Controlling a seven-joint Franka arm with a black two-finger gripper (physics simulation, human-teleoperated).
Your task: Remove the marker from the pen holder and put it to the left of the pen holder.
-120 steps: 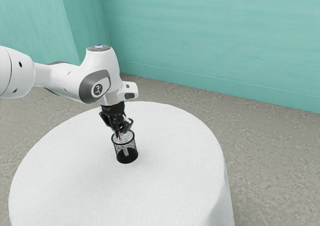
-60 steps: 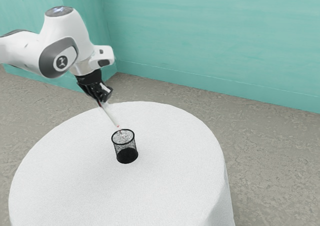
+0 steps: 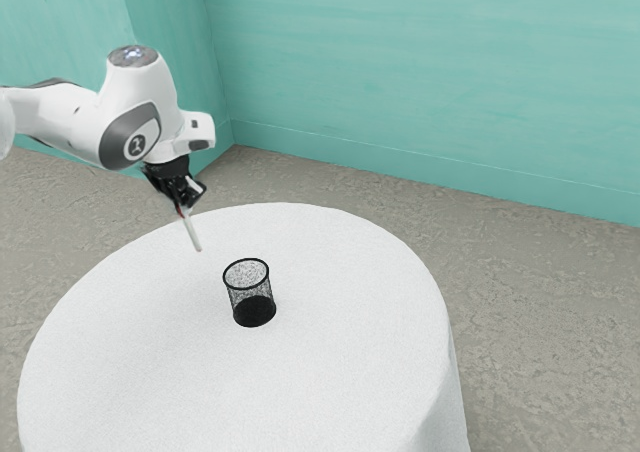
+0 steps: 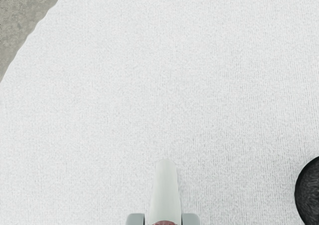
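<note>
Item: one black gripper (image 3: 183, 203), raised above the white-covered table (image 3: 330, 372), closed on the marker. Item: one marker (image 3: 191, 232), pale with red near the gripper, slanting down from the fingertips, lower end free and outside the holder. Item: one pen holder (image 3: 252, 295), black mesh, upright, below the gripper and toward the exterior view's right; that view gives its full height. Wrist view: grey fingertips (image 4: 190, 219) on both sides of the marker, the holder's dark curve off to one side, floor (image 4: 22, 16) beyond the table's edge.
</note>
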